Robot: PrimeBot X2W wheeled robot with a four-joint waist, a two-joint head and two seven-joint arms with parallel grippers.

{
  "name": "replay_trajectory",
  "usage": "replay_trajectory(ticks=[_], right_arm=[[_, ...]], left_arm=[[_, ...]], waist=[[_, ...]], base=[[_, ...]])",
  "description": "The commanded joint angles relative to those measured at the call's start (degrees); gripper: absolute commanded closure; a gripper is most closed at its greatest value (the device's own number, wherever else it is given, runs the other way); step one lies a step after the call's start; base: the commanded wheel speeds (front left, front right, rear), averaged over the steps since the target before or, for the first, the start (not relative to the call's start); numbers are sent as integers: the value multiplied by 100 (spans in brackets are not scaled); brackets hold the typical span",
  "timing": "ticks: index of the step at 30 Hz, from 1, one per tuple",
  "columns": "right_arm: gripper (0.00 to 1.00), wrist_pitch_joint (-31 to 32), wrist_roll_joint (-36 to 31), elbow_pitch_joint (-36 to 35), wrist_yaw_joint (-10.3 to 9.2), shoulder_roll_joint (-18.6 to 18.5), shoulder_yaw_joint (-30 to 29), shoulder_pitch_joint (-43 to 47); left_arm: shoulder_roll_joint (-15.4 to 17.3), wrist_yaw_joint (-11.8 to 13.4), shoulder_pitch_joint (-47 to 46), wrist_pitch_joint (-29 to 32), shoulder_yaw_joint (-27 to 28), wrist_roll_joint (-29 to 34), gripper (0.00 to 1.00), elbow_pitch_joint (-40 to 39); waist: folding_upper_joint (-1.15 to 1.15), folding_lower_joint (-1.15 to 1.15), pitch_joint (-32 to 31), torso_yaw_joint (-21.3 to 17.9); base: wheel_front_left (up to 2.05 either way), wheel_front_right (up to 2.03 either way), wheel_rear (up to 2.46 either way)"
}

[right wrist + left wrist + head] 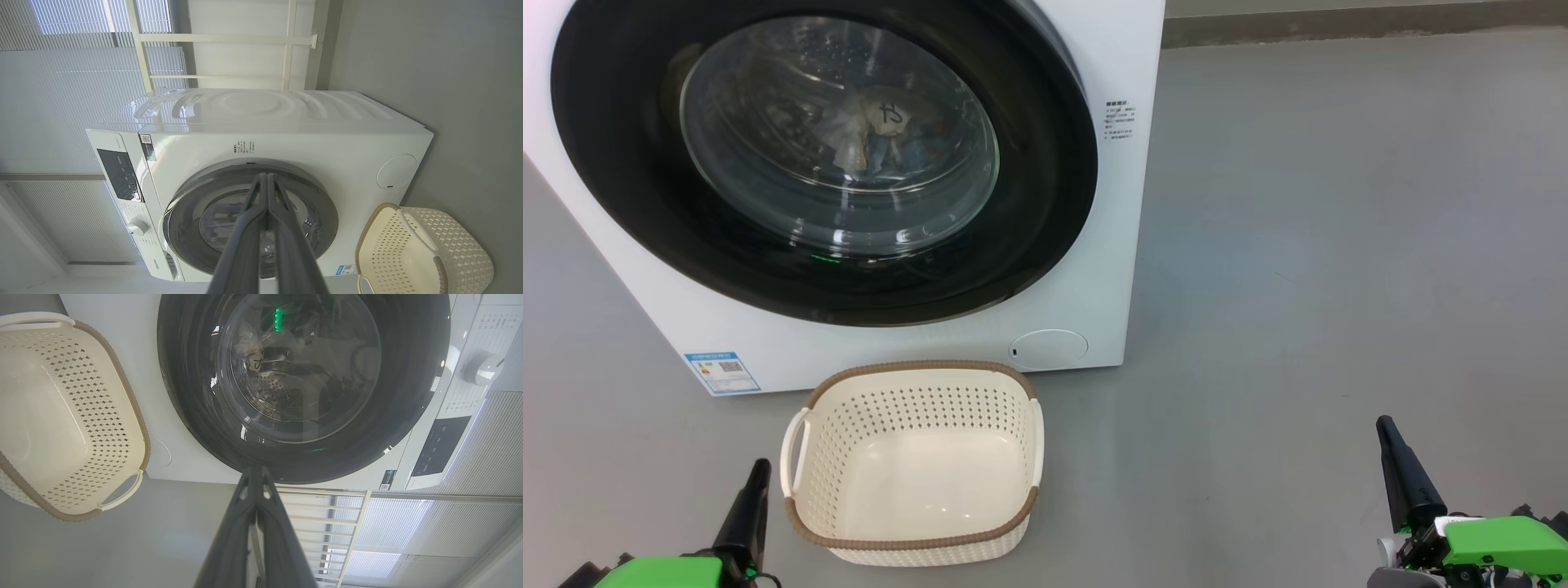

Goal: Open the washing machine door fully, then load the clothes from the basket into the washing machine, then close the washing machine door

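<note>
judging by the clothes (886, 122) lying behind the closed door (1033, 204) of the washing machine (1112, 261) and the basket (915, 366) empty on the floor (1339, 245) just before it, with your left gripper (760, 469) and right gripper (1385, 431) clenched on nothing, you risk a half-latched door springing open.

My rig's two grippers: black fingers on bright green wrists.

From the head camera I see the left gripper (759, 472) and the right gripper (1386, 431) as long, tapering matt-black fingers. Each rises from a glossy lime-green wrist cover (1503, 541). Beside the right one sits a pale grey-white fitting (1392, 576) with dark hardware around it, and a thin dark loop, possibly a cable (761, 579), curls by the left. In the left wrist camera the fingers (229, 547) read as charcoal grey, smooth-sided, with small triangular cut-outs near the narrow tips. The right pair (245, 245) has the same build, lit paler grey.
</note>
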Motion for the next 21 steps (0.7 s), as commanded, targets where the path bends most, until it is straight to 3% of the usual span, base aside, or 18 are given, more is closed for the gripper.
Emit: replay_trajectory(ticks=[1, 21], right_arm=[[100, 48, -20, -139, 9, -21, 126, -236], [100, 48, -21, -139, 9, -21, 125, -236]], left_arm=[[109, -57, -234, 32, 197, -43, 100, -106], [109, -57, -234, 32, 197, -43, 100, -106]], waist=[[0, 0, 0, 0], [0, 0, 0, 0]], base=[[0, 0, 0], [0, 0, 0]])
